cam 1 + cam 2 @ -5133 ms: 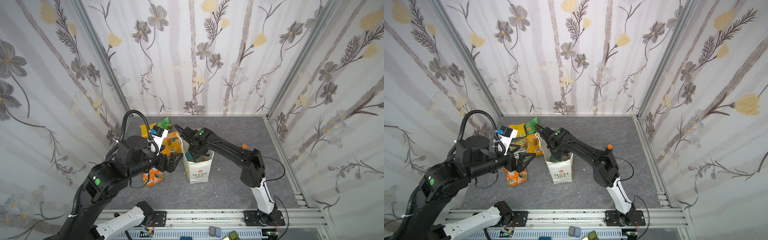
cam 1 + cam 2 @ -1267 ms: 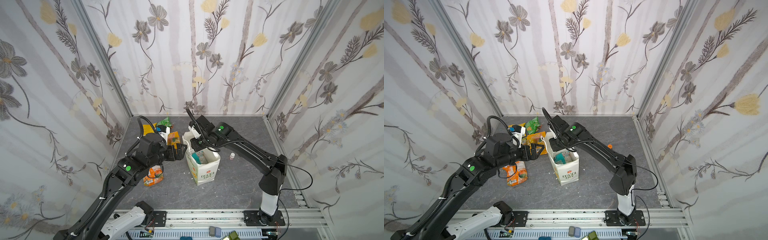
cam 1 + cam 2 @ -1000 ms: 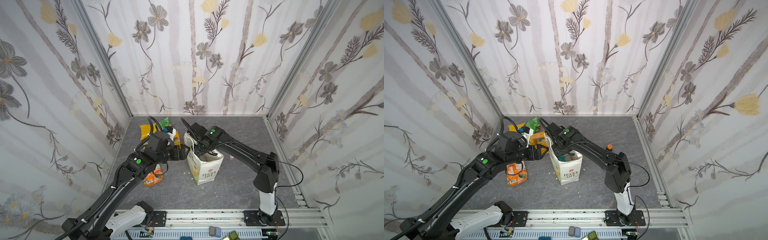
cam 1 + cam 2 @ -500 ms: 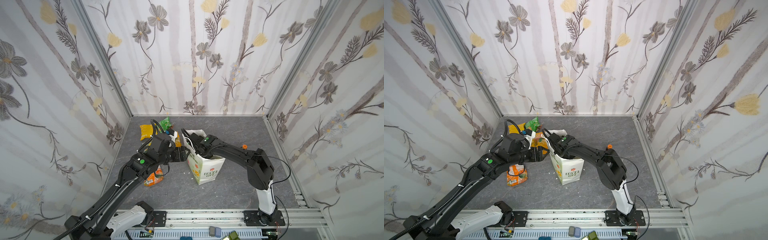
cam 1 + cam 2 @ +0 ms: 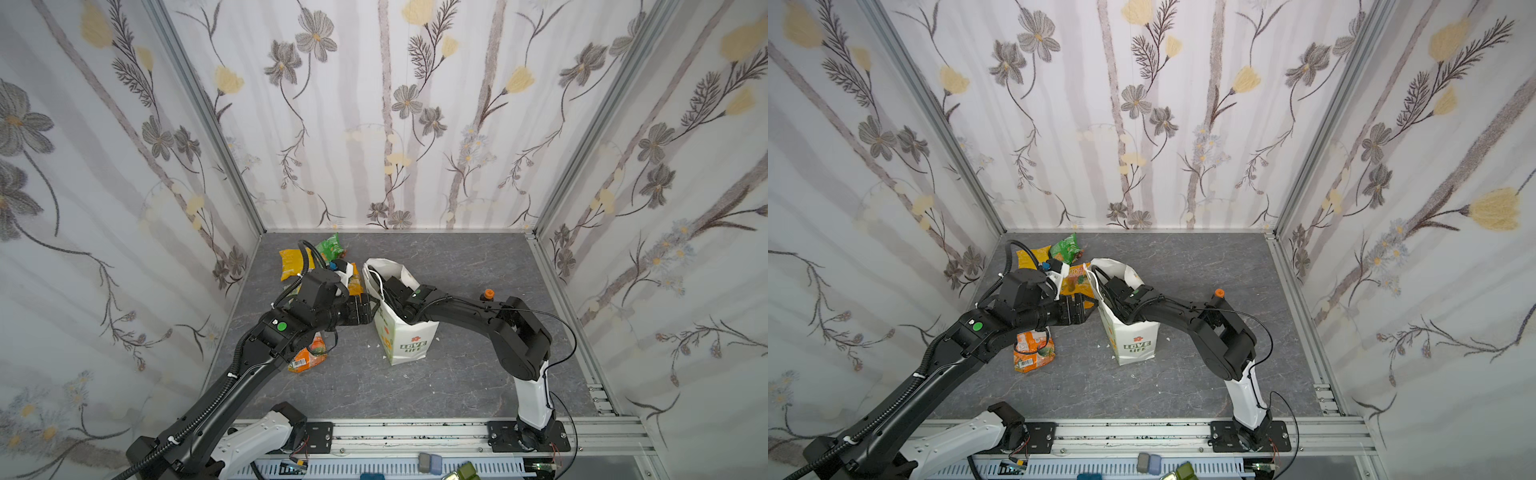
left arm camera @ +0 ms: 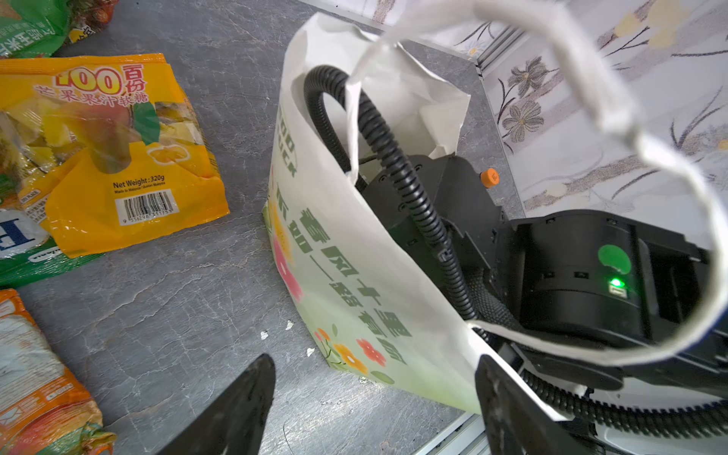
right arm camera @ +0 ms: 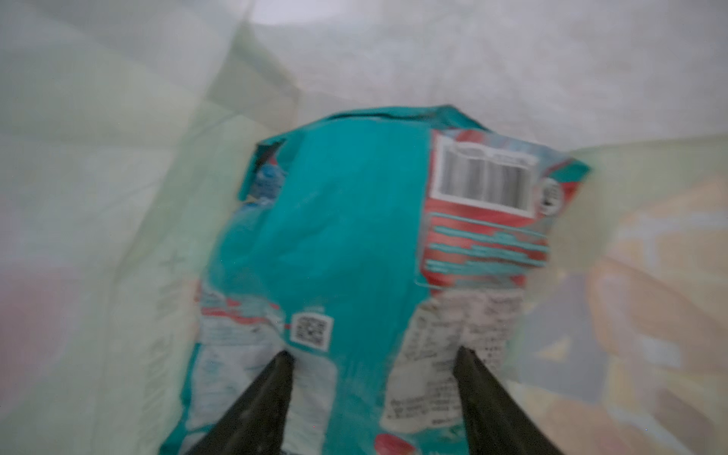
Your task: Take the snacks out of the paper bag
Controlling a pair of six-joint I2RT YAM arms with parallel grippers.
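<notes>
The white paper bag (image 5: 405, 336) (image 5: 1133, 336) stands mid-floor, and my right arm reaches down into its mouth. Both top views hide the right gripper inside the bag. In the right wrist view the right gripper (image 7: 374, 354) is open, with its tips against a teal packet (image 7: 346, 220) at the bag's bottom. My left gripper (image 5: 368, 309) (image 6: 374, 378) is open and empty, high beside the bag's (image 6: 354, 275) floral side panel. Lying outside the bag on the left are a yellow packet (image 5: 293, 262), a green packet (image 5: 330, 245), an orange packet (image 5: 309, 357) and an orange-yellow packet (image 6: 118, 157).
A small orange-capped bottle (image 5: 487, 295) stands right of the bag, behind my right arm. Small paper scraps (image 6: 287, 325) lie on the grey floor by the bag. Flowered walls close in three sides, and a metal rail (image 5: 415, 432) runs along the front.
My right arm has sunk deeper into the bag, which shifted and leaned a little. My left gripper has come down and in towards the bag's left side.
</notes>
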